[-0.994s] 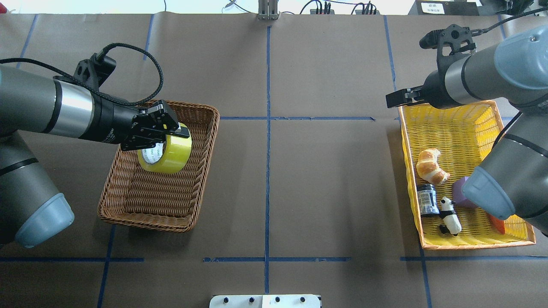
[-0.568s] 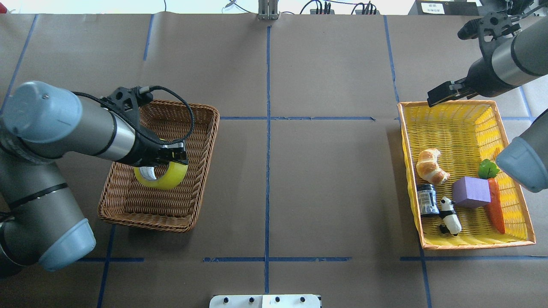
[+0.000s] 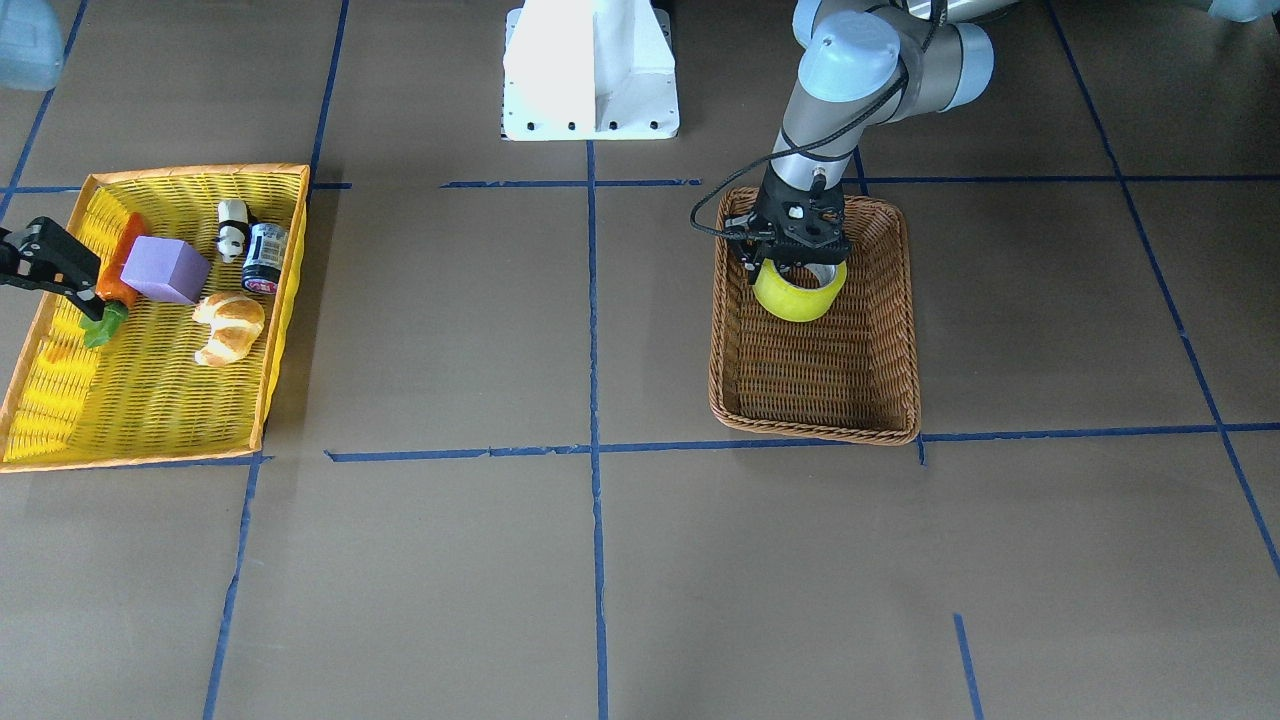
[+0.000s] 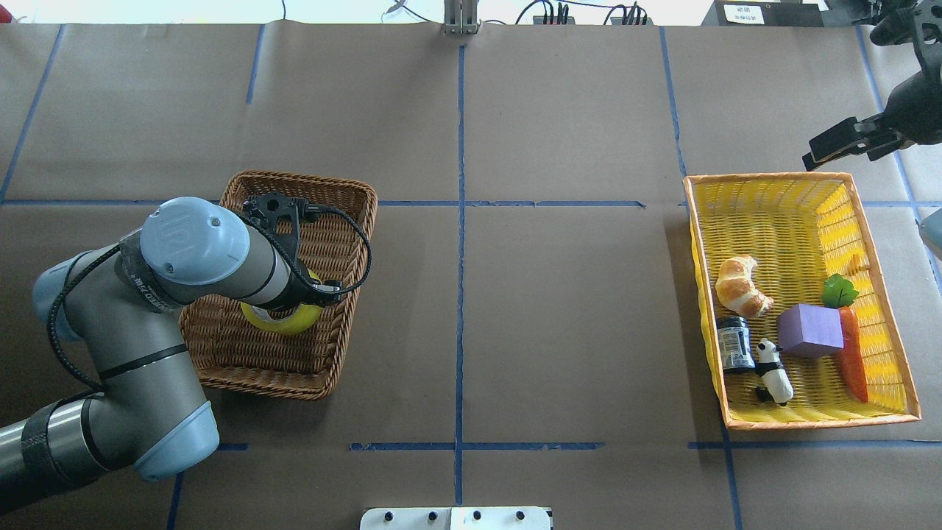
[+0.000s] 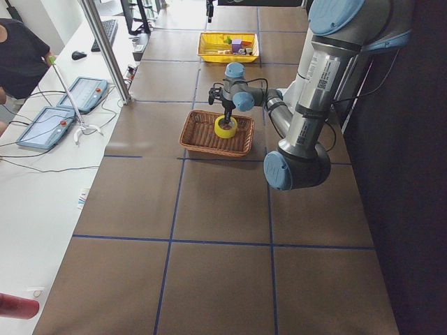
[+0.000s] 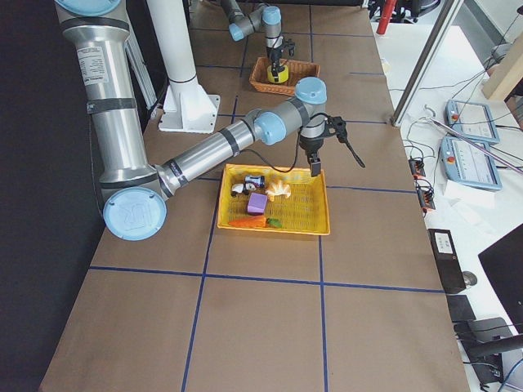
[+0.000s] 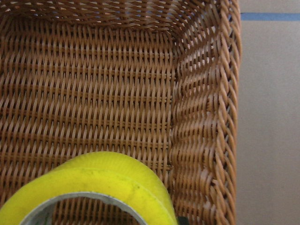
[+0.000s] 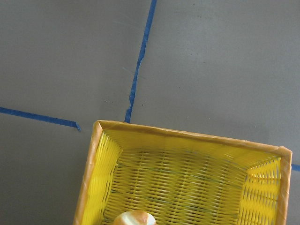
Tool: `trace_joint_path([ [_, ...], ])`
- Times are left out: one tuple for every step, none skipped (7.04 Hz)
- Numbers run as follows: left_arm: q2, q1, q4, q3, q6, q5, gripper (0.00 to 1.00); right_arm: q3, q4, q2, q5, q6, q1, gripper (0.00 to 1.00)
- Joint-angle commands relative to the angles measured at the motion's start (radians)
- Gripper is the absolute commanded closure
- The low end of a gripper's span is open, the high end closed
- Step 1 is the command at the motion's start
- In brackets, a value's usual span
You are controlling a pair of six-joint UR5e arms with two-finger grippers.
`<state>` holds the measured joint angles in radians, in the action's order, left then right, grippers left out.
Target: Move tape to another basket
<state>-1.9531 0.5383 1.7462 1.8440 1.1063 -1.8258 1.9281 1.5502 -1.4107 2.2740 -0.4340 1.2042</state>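
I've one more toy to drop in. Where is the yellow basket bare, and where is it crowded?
Bare: the half of the yellow basket away from the robot, between its rim there and the croissant. Crowded: the robot-side half, where can, panda, purple block and carrot sit close together.

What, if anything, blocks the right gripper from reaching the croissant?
Likely nothing. The right gripper hovers by the yellow basket's far corner. The croissant lies uncovered in the open-topped basket, with nothing above it.
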Motion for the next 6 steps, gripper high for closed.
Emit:
trace_joint_path([
  [-0.001,0.034,-0.002,-0.044,-0.095,0.017,1.00,-0.031,0.002,-0.008,0.065,0.067,0.063,0.00],
  [-0.001,0.049,-0.002,-0.045,-0.112,0.014,0.89,-0.032,0.002,-0.011,0.065,0.072,0.070,0.00],
  [-0.001,0.054,-0.001,-0.045,-0.117,0.013,0.01,-0.031,-0.001,-0.023,0.068,0.078,0.072,0.00],
  [0.000,0.055,-0.001,-0.033,-0.117,0.008,0.00,-0.032,0.001,-0.028,0.068,0.107,0.080,0.00],
  [0.002,0.055,-0.004,-0.026,-0.117,0.007,0.00,-0.035,-0.001,-0.042,0.070,0.130,0.089,0.00],
  [0.003,0.092,-0.016,-0.019,-0.118,-0.060,0.00,-0.056,0.001,-0.044,0.082,0.182,0.109,0.00],
])
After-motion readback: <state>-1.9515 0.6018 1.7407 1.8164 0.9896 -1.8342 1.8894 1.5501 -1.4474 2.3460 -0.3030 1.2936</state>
